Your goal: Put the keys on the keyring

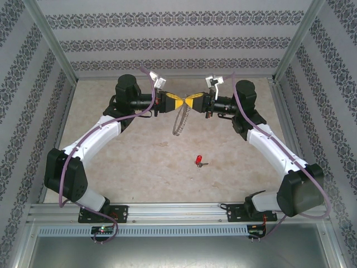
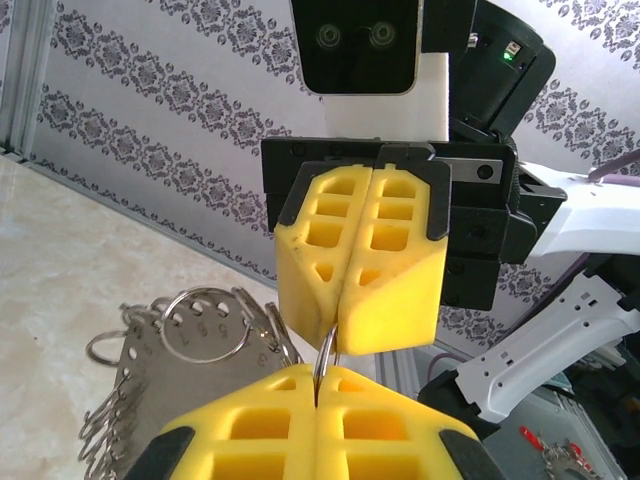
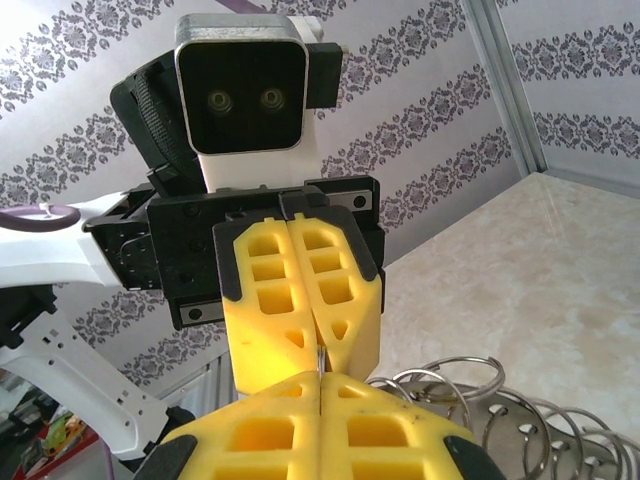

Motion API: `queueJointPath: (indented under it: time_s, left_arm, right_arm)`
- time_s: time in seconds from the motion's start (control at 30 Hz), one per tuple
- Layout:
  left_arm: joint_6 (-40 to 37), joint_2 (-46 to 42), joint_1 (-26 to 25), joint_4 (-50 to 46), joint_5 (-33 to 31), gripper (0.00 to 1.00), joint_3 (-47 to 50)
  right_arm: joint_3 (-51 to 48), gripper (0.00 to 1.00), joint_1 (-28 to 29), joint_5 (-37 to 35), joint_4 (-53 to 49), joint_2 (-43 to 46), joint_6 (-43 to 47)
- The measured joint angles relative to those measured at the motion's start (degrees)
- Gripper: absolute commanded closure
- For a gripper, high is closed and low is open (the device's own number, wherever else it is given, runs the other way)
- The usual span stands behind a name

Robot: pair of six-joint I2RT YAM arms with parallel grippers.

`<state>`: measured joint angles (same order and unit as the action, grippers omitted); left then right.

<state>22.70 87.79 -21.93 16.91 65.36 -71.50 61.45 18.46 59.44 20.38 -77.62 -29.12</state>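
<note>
The keyring (image 1: 180,120), a flat grey metal plate fringed with wire rings, hangs in the air over the far middle of the table. Both grippers meet tip to tip above it. My left gripper (image 1: 176,101) is shut on a ring's wire from the left, my right gripper (image 1: 193,101) shut on it from the right. In the left wrist view the wire (image 2: 327,352) runs between my left gripper (image 2: 318,385) and the opposite yellow fingers (image 2: 400,300). The right wrist view shows the rings (image 3: 470,385) beside my right gripper (image 3: 318,385). The red-headed key (image 1: 198,161) lies alone on the table.
The beige table (image 1: 128,162) is walled by patterned panels at the back and sides. An aluminium rail (image 1: 178,211) runs along the near edge between the arm bases. Metal frame posts (image 1: 53,42) stand at the back corners.
</note>
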Motion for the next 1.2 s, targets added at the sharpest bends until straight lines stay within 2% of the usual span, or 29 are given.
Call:
queueJointPath:
  time_s: [0.1, 0.17, 0.4, 0.63, 0.8, 1.0, 1.2]
  left_arm:
    - [-2.08, 0.07, -0.24, -3.82, -0.85, 1.00, -1.64]
    - [-4.52, 0.26, -0.24, -8.13, -1.20, 1.00, -3.65]
    - [-15.87, 0.81, -0.24, -26.53, -2.64, 1.00, -13.03]
    - [-27.87, 4.22, -0.24, -45.33, -2.91, 1.00, -23.30]
    - [-35.10, 6.99, -0.24, -56.94, -2.89, 1.00, -28.11]
    - [-40.15, 7.80, -0.24, -64.06, -2.82, 1.00, -29.68]
    - [-42.18, 7.91, -0.24, -66.66, -2.49, 1.00, -29.79]
  right_arm:
    - [0.00, 0.65, -1.03, -0.04, 0.17, 0.04, -1.22]
    - [0.00, 0.63, -2.23, -0.04, 0.50, 0.28, -1.86]
    - [-0.07, 0.62, -5.97, -0.17, 0.39, 3.52, -3.78]
    - [-0.35, 0.62, -5.25, 1.22, 0.22, 5.27, -4.22]
    - [-0.37, 0.62, -2.21, 3.28, -0.74, 4.87, -4.13]
    - [-0.37, 0.63, -0.28, 5.07, -1.70, 2.95, -3.96]
    - [-0.61, 0.64, 0.46, 5.18, -1.92, 1.55, -3.76]
